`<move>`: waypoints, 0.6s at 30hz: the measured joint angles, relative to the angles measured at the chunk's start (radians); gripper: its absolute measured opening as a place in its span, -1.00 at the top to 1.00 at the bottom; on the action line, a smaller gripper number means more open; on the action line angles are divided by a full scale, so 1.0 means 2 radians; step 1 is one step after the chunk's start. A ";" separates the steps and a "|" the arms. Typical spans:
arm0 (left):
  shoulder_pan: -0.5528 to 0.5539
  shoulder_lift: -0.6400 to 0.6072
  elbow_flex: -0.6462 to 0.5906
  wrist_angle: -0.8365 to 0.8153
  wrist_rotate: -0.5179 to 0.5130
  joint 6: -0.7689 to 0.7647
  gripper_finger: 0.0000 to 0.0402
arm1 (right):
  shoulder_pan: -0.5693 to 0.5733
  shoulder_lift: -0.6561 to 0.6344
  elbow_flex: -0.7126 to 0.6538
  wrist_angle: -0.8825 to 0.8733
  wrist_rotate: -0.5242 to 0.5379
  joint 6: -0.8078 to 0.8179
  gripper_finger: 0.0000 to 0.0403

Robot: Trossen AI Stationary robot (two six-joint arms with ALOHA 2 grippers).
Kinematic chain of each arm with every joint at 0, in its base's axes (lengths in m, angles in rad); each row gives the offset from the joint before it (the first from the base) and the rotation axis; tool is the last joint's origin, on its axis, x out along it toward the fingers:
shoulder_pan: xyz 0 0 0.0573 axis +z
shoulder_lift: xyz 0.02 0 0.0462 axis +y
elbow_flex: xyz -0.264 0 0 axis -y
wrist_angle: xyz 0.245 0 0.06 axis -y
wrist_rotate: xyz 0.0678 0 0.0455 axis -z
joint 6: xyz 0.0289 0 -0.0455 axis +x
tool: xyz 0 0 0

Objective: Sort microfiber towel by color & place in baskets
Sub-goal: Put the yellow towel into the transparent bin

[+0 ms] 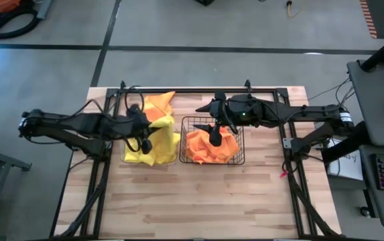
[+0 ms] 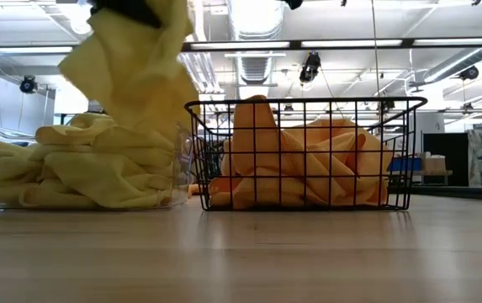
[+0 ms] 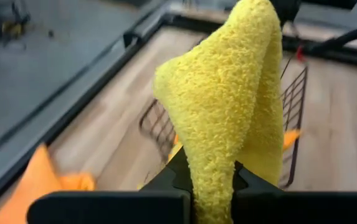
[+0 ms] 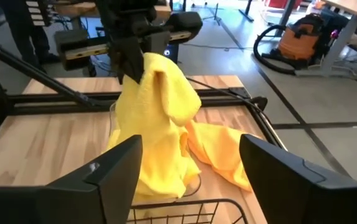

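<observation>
My left gripper [image 1: 145, 139] is shut on a bright yellow microfiber towel [image 2: 131, 59] above the clear plastic basket [image 2: 178, 172], which holds a heap of yellow towels [image 1: 153, 148]. An orange towel [image 1: 159, 104] lies on the table at that basket's far side. My right gripper [image 1: 215, 136] hangs open over the black wire basket [image 2: 308, 105], which holds orange towels [image 1: 208, 148]. It touches nothing. In the right wrist view the left gripper [image 4: 128, 62] and its towel [image 4: 156, 93] show beyond my open right fingers [image 4: 122, 168]. My left gripper pinches the yellow towel at a bunched upper fold [image 3: 212, 180] between its two fingers, coming from above. The towel [image 4: 153, 124] hangs slack below the fingers. Its lower end reaches down to the heap in the clear basket; whether it rests there I cannot tell.
The two baskets stand side by side at the table's middle, close together. A black metal frame [image 1: 178, 91] runs along the far edge and down both sides. Bare wooden tabletop [image 1: 198, 201] stretches across the near half.
</observation>
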 joint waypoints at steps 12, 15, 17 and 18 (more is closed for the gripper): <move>0.000 0.000 0.000 -0.158 0.025 -0.086 1.00 | 0.000 0.000 0.000 -0.001 0.000 0.000 -0.38; 0.000 0.008 0.000 -0.160 0.054 -0.086 1.00 | 0.000 0.000 0.000 -0.001 0.000 0.000 -0.39; 0.000 0.016 0.000 -0.161 0.069 -0.085 1.00 | 0.000 0.000 0.000 -0.001 0.000 0.000 -0.38; 0.000 0.022 0.000 -0.165 0.075 -0.085 1.00 | 0.000 0.000 0.000 -0.001 0.000 0.000 -0.38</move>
